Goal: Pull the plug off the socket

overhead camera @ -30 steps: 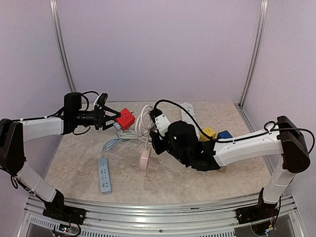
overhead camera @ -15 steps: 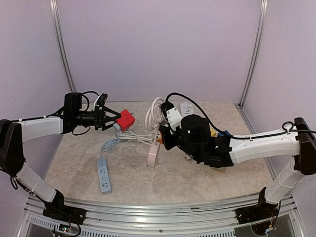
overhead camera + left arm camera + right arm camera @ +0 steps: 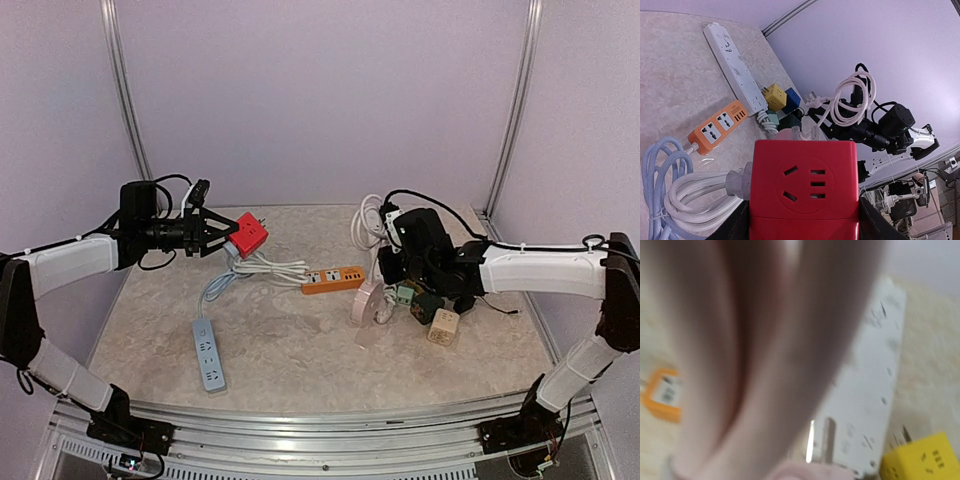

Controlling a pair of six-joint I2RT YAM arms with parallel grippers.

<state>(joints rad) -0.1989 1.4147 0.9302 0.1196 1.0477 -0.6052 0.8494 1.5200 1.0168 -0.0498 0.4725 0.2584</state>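
Aloft, left gripper (image 3: 222,238) clamps red socket (image 3: 248,235); right gripper (image 3: 821,119) seemingly grips plug (image 3: 812,98).

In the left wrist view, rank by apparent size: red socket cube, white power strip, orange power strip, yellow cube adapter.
1. red socket cube, though nearness to the camera inflates it
2. white power strip
3. orange power strip
4. yellow cube adapter
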